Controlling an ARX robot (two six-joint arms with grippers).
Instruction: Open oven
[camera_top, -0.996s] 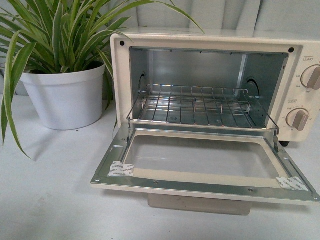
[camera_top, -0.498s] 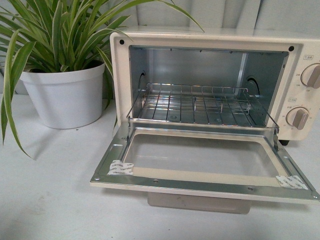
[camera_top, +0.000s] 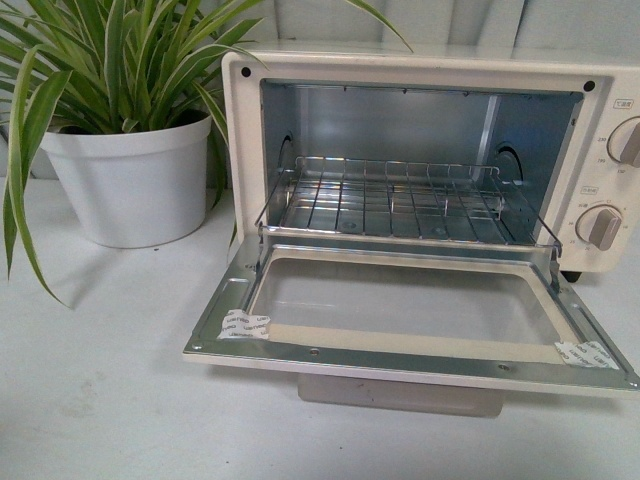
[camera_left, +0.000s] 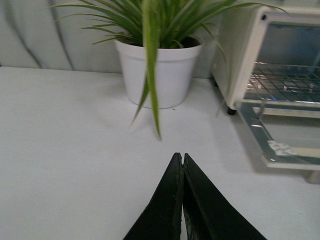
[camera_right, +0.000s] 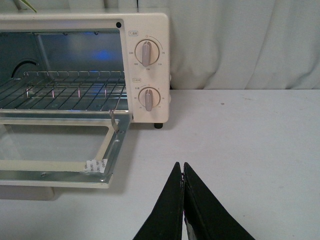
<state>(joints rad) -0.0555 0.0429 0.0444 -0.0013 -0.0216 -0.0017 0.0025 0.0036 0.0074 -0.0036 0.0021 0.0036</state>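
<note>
Cream oven (camera_top: 420, 200) door down, handle hidden beneath, knobs cropped

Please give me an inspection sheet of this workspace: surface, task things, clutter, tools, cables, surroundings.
Surface: white table, bare around the things.
Job's things: oven with door folded fully down; wire rack inside, nothing on it; two knobs on its right side.
Clutter: potted plant beside the oven's left wall.
Tools: left tool shut, holding nothing, over the table; right tool shut, holding nothing, over the table.
Cables: nothing seen.
Surroundings: pale curtain behind.
</note>
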